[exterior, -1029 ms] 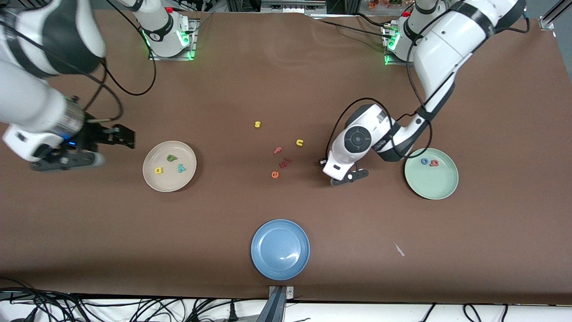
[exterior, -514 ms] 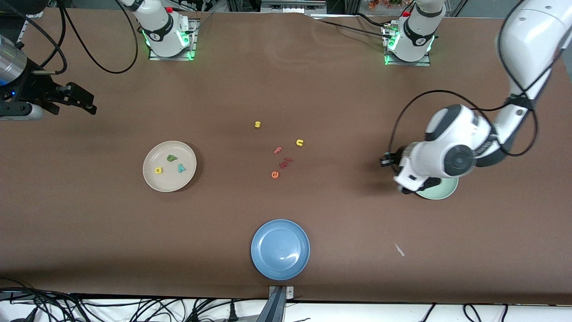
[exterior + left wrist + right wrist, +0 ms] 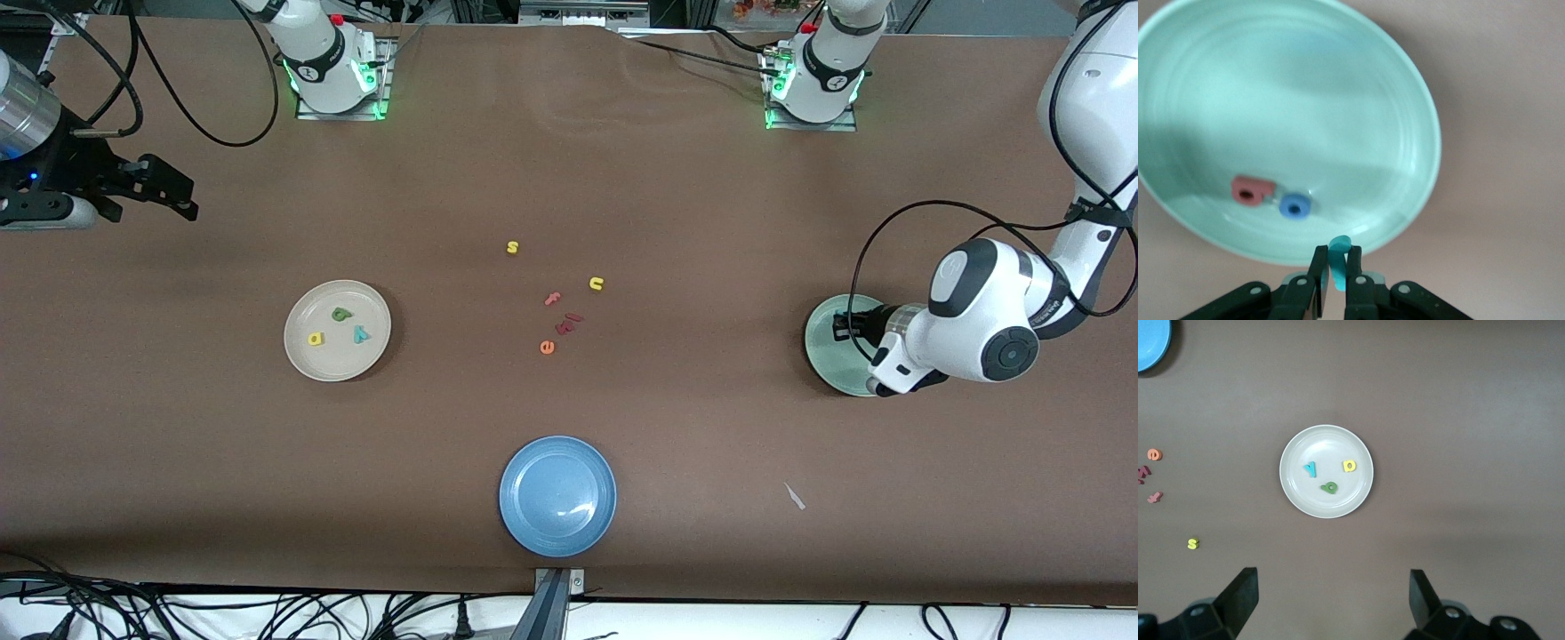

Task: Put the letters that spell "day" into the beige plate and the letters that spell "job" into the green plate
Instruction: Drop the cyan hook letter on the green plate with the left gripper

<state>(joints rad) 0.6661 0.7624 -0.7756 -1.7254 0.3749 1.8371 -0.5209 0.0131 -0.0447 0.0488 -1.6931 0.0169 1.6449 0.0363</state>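
**Two "job" letters in, third in the claw**

Left gripper over the green plate, fingers pinched narrow on one teal "j". In that plate, two letters side by side: one salmon-red "b", one blue "o". Both hidden under the left arm in the front view.

Right gripper up over bare table at the right arm's end, waiting, fingers spread wide, holding nothing.

One beige plate toward the right arm's end of the table, holding three letters: one green, one yellow, one teal "y", each apart from the others.

One blue plate nearest the front camera, with no letters in it.

Six loose letters on the table between the beige and green plates: yellow "s", yellow "u", salmon "f", orange "e", and two dark-red pieces close together, too small to read.

One small pale scrap nearer the front camera than the green plate.
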